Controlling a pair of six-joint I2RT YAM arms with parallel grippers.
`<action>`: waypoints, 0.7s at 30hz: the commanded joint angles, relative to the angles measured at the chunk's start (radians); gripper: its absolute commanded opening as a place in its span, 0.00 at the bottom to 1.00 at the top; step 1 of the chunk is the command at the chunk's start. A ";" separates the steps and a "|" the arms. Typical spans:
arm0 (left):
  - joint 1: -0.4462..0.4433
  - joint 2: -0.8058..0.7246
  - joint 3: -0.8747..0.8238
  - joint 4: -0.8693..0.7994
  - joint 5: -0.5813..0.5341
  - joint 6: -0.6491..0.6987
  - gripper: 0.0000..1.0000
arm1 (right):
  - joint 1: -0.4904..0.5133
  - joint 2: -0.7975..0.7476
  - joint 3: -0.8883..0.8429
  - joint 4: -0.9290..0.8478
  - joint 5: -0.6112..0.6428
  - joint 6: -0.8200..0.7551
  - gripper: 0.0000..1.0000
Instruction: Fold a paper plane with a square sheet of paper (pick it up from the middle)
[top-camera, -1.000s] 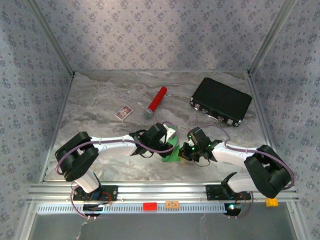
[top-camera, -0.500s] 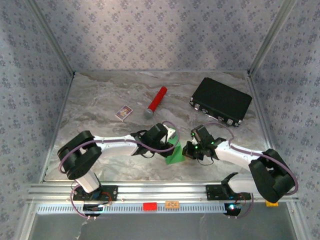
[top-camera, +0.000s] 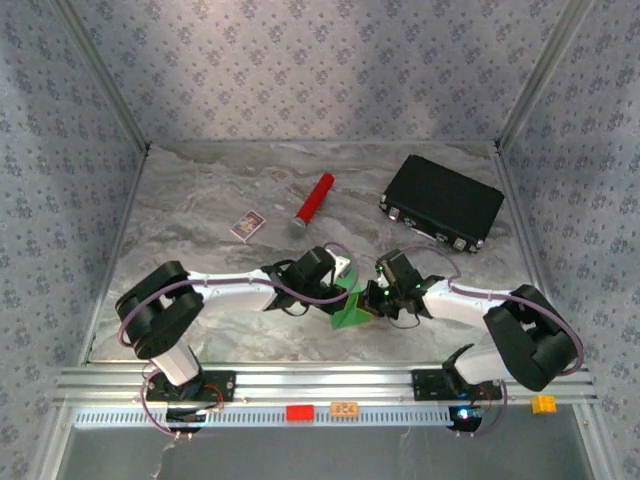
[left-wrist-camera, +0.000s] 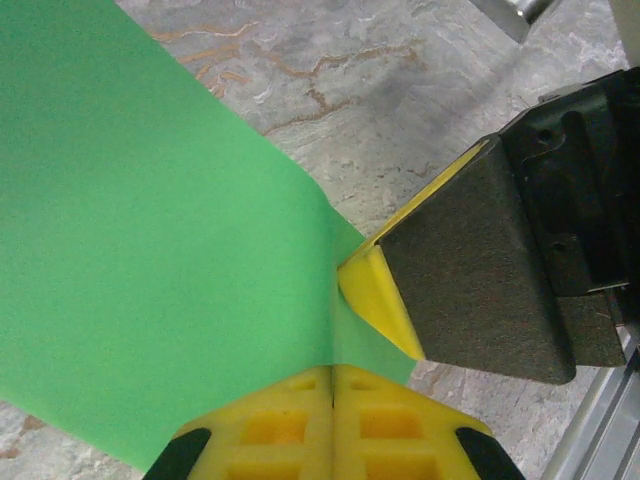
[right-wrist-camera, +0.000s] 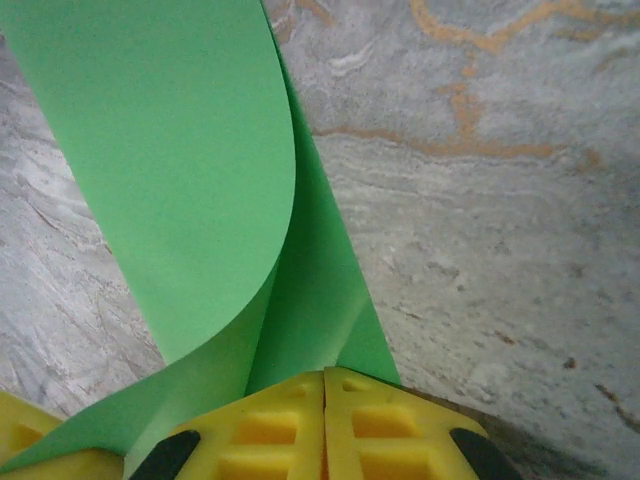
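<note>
Now my right tool (right-wrist-camera: 323, 378) has swung back in against the left tool (left-wrist-camera: 332, 372); both are pressed together, pinching the paper (top-camera: 351, 306), which curls up off the bench (top-camera: 200, 210) between them, front and centre: a fold forming, far from finished

White tubular links and bulky black joints are seen on the left arm (top-camera: 225, 287) and the right arm (top-camera: 455, 308), thin purple cables (top-camera: 296, 296) are looped along both, and the left gripper (left-wrist-camera: 333, 372) and right gripper (right-wrist-camera: 325, 375) are fitted with ribbed yellow plastic fingers (left-wrist-camera: 372, 295) faced with dark grey pads (left-wrist-camera: 470, 270).
</note>
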 joint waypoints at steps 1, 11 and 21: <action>0.016 -0.005 0.009 -0.025 -0.015 0.016 0.01 | 0.007 0.013 -0.023 -0.039 0.035 0.006 0.09; 0.044 0.024 0.010 -0.054 -0.052 0.056 0.01 | 0.018 0.011 -0.020 -0.043 0.045 0.028 0.09; 0.047 0.069 0.033 -0.066 -0.068 0.075 0.02 | 0.020 0.013 -0.014 -0.045 0.042 0.024 0.09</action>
